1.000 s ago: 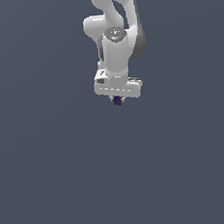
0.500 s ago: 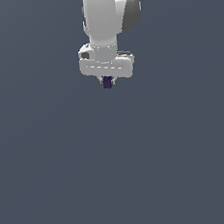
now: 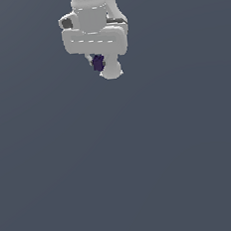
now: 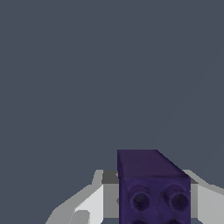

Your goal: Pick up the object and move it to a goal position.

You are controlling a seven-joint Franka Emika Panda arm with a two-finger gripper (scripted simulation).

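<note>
A flat grey-blue ground (image 3: 142,160) fills both views. The white Panda arm (image 3: 93,24) hangs in at the top of the exterior view. Its gripper (image 3: 100,64) is clamped on the dark purple block (image 3: 98,62), held between white fingers (image 4: 89,205) clear of the ground. In the wrist view, the block (image 4: 153,188) shows round studs with hollow tops on its near face.

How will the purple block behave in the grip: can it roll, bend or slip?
The block has flat faces and sharp edges, so it probably will not roll. It looks rigid, keeping its shape in the gripper. It is small against the fingers, so likely light; slipping seems unlikely.
</note>
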